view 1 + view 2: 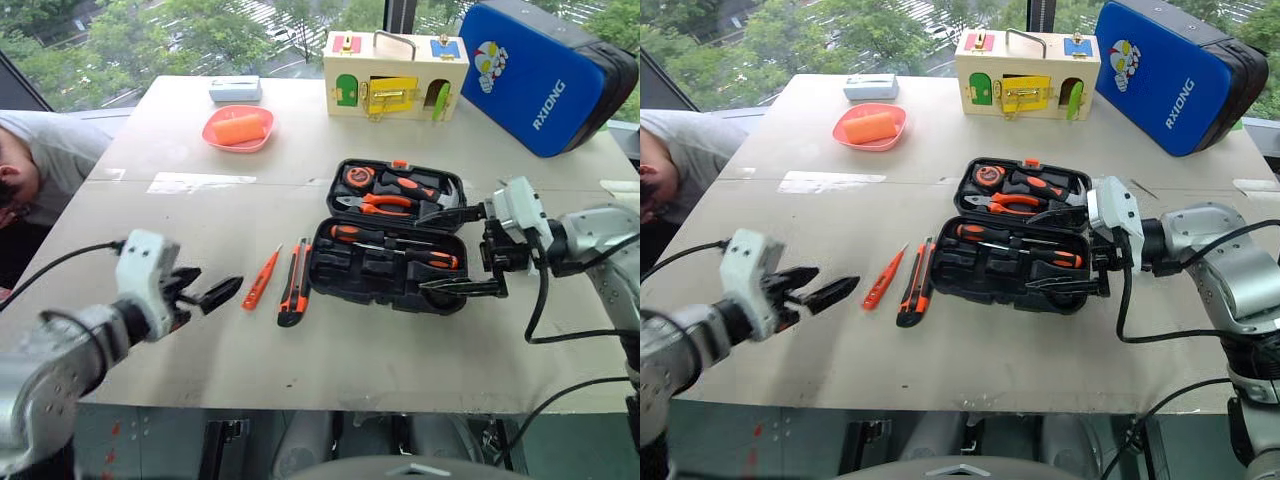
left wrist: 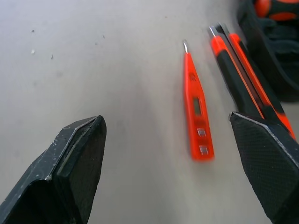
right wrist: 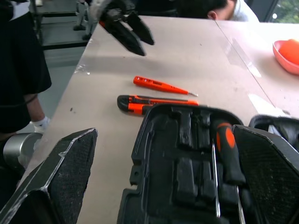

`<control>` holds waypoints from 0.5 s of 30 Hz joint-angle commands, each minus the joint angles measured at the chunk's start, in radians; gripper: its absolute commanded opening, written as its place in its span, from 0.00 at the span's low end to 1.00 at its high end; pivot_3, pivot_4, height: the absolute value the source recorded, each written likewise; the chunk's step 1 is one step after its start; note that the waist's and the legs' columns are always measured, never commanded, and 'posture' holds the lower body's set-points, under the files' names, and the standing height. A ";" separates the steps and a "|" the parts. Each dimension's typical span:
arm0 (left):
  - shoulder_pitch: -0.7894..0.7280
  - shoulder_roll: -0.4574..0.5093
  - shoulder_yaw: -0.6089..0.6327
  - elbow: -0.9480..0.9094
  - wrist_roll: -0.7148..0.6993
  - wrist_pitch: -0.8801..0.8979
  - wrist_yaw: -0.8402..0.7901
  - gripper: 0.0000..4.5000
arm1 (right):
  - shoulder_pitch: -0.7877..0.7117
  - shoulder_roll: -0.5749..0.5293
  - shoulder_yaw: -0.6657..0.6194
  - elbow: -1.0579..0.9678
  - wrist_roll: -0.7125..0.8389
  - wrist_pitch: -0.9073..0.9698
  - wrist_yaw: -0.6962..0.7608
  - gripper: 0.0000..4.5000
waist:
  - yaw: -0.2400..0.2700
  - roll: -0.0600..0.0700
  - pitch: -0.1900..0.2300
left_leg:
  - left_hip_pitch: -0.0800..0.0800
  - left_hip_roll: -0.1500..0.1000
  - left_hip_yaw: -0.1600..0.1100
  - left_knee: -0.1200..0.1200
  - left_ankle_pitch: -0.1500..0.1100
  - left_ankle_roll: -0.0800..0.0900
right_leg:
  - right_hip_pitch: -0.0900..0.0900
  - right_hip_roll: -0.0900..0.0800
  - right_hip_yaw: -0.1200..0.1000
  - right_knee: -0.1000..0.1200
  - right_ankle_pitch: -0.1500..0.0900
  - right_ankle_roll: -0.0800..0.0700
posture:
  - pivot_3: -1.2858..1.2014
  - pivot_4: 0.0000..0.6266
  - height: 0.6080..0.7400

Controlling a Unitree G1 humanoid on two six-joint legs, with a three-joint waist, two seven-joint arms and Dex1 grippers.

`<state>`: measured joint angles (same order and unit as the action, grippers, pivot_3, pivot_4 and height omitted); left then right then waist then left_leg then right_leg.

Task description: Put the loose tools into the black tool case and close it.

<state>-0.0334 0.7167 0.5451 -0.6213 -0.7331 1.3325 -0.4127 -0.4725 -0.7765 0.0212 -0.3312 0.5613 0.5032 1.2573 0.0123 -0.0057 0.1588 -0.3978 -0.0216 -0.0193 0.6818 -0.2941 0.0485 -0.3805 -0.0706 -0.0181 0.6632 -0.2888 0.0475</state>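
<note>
Now you see both claws spread and empty: the left gripper lower left beside the tester and knife, the right gripper mid-right over the open case.

The black tool case lies open near the middle of the table, its far half holding pliers, a tape measure and a hammer. In the near half lie 2 black-and-orange screwdrivers. Just left of the case, on the bare table, rest the utility knife and the slim orange tester screwdriver — side by side, not touching. The right tool hovers at the case's right edge, fingers spread wide, holding nothing. The left tool hangs left of the tester, fingers parted and empty. At the far edge stand a wooden box, a blue bag and an orange dish. A person leans in at the left.
</note>
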 commanded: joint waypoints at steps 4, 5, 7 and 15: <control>-0.162 0.049 -0.216 0.131 0.066 0.029 0.038 1.00 | 0.039 -0.013 -0.052 -0.096 0.036 0.019 -0.069 0.99 | -0.007 0.000 0.000 | 0.000 0.000 0.000 0.000 0.000 -0.001 | 0.000 0.001 0.000 0.000 0.000 0.000 | 0.52 0.24 0.96; -0.171 0.059 -0.250 0.152 0.082 0.013 0.033 1.00 | 0.046 -0.014 -0.055 -0.103 0.037 0.020 -0.077 0.99 | -0.009 0.000 0.000 | 0.000 0.000 0.000 0.000 0.000 -0.001 | 0.000 0.001 0.000 0.000 0.000 0.000 | 0.52 0.24 0.96; -0.185 0.066 -0.292 0.181 0.099 -0.002 0.026 1.00 | 0.057 -0.016 -0.060 -0.112 0.040 0.022 -0.089 0.99 | -0.007 0.000 0.000 | 0.000 0.000 0.000 0.000 0.001 -0.001 | 0.000 0.001 0.000 0.000 0.000 0.000 | 0.52 0.24 0.96; -0.222 0.023 -0.456 0.230 0.149 -0.031 0.025 0.31 | 0.094 -0.027 -0.077 -0.151 0.057 0.025 -0.118 1.00 | 0.003 0.002 -0.001 | 0.000 -0.001 -0.001 0.000 0.001 -0.001 | 0.001 0.000 0.000 0.000 0.000 0.000 | 0.52 0.24 0.96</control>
<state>-0.2647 0.7587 0.1422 -0.4120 -0.5980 1.3130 -0.3894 -0.3787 -0.7906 -0.0187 -0.4415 0.5939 0.5266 1.1473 0.0157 -0.0041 0.1579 -0.3973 -0.0224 -0.0201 0.6823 -0.2934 0.0476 -0.3797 -0.0707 -0.0177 0.6630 -0.2889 0.0476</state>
